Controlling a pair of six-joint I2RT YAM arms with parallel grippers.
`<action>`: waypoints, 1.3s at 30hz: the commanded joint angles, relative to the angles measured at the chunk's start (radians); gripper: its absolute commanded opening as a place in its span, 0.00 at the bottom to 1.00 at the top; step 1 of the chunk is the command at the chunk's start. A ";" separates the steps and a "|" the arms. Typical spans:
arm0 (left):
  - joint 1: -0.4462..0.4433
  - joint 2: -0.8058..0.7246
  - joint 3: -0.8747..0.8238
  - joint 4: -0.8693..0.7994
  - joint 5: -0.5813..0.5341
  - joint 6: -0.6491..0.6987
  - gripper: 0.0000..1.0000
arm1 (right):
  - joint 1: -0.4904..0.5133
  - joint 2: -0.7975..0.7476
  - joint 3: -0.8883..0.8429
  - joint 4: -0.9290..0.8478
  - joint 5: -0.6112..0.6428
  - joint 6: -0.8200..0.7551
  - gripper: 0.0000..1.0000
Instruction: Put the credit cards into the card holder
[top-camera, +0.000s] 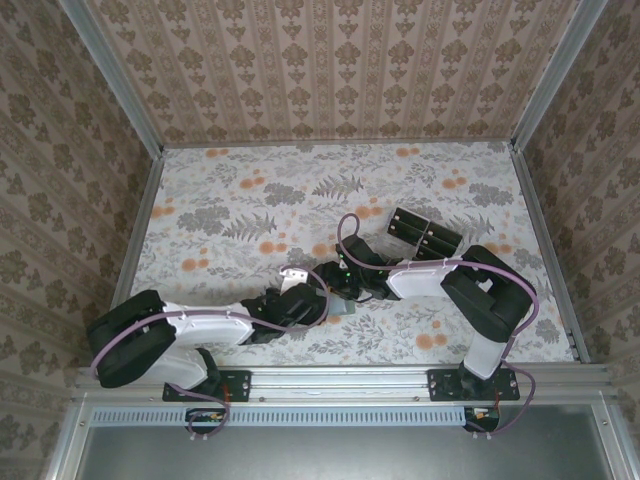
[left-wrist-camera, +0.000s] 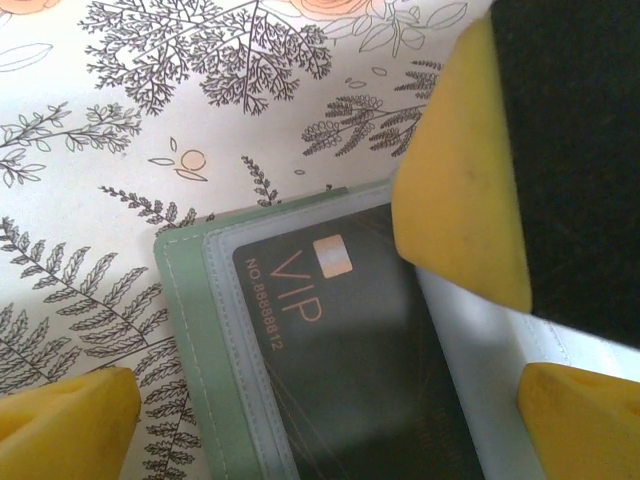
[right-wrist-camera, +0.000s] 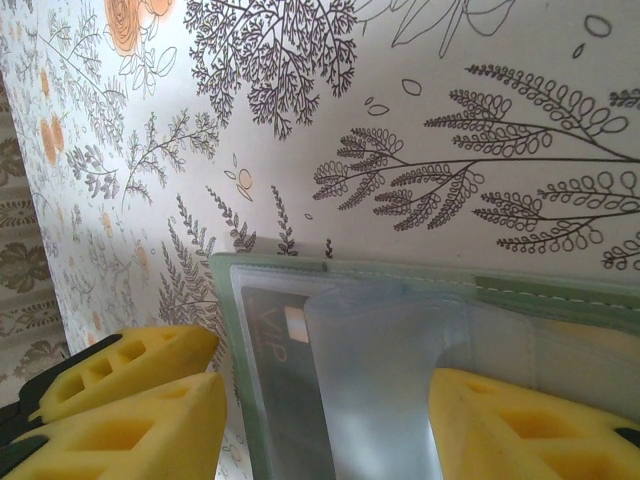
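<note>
The card holder (left-wrist-camera: 185, 340), pale green and lying open on the table, sits directly under the left claw (left-wrist-camera: 320, 420), partly between its two yellow fingers (left-wrist-camera: 70, 415). A black card marked VIP (left-wrist-camera: 340, 340) is inside it, behind a clear pocket (left-wrist-camera: 225, 330), with its printed corner just ahead of that claw's fingertips. The left claw is released. Its jaws stand wide apart, one beside the holder and the other over its clear pocket side, and touch neither it nor the card.

The right claw (right-wrist-camera: 325, 390) meets the same card holder (right-wrist-camera: 560, 300) from the opposite side. One of its fingers (right-wrist-camera: 520, 430) lies on the clear pocket (right-wrist-camera: 380, 350). The other finger sits just off the holder's edge, over the flowered tabletop (right-wrist-camera: 300, 120). These jaws are parted too, with nothing clenched between them. From the left wrist, that finger (left-wrist-camera: 460, 190) appears with its tip over the far corner of the VIP card.

From above, the left claw (top-camera: 297, 285) and right claw (top-camera: 350, 285) are close together, with the card holder (top-camera: 343, 303) just beside them. More black cards (top-camera: 425, 232) lie well behind the right claw, beside its forearm.
</note>
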 joint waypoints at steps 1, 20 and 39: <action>-0.011 0.015 0.019 -0.009 -0.037 -0.003 1.00 | -0.009 -0.018 -0.012 -0.021 -0.024 0.011 0.57; -0.017 -0.025 -0.017 -0.047 -0.087 -0.067 1.00 | -0.044 -0.197 -0.046 -0.189 0.066 -0.096 0.59; -0.017 -0.117 -0.039 -0.062 -0.103 -0.061 1.00 | 0.015 -0.096 0.006 -0.114 0.016 -0.062 0.59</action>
